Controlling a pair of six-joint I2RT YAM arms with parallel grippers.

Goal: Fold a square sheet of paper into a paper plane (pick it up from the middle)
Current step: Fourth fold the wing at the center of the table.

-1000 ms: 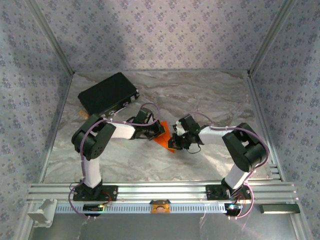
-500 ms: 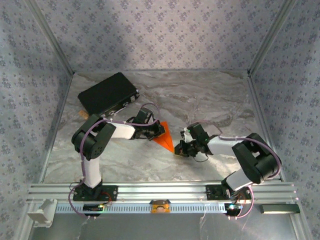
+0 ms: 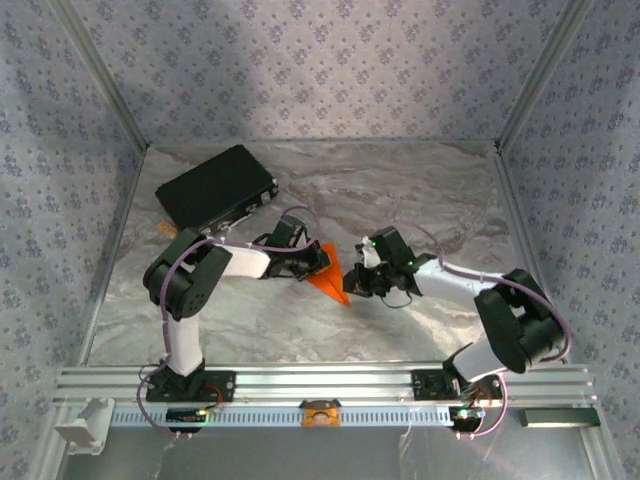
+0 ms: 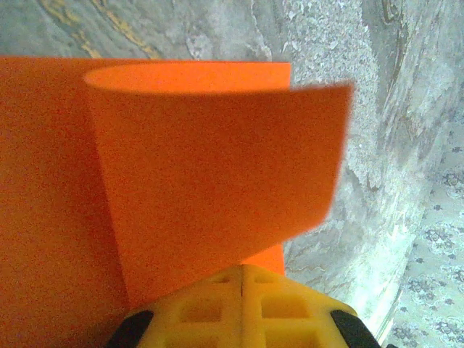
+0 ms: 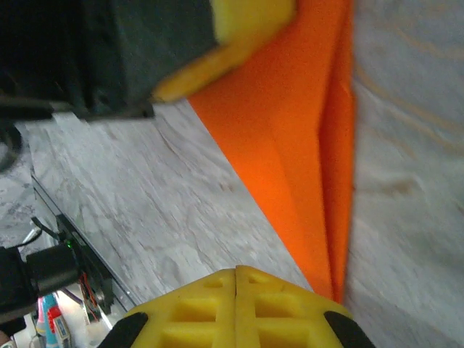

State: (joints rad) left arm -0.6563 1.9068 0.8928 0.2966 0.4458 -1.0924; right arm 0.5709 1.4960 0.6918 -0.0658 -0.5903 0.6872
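Observation:
The square sheet of paper (image 3: 328, 274), bright orange, lies folded into a narrow pointed wedge at the table's middle. In the left wrist view one flap of the paper (image 4: 217, 167) curls up just beyond my left gripper (image 4: 241, 270). That gripper is shut, its tips resting at the wide end of the paper (image 3: 322, 255). My right gripper (image 5: 236, 272) is shut too. It hovers a little above the sharp point of the paper (image 5: 304, 145). In the top view the right gripper (image 3: 354, 284) faces the left gripper (image 3: 314, 262) across the wedge.
A black case (image 3: 215, 187) lies at the back left of the marbled table (image 3: 420, 190). The aluminium rail (image 3: 320, 382) runs along the near edge, with a small orange block (image 3: 320, 412) below it. Patterned walls close in the left, right and back.
My right arm drew back from the paper and swung its elbow out to the right, then lifted its shut gripper up from the paper's point. The left arm stayed put.

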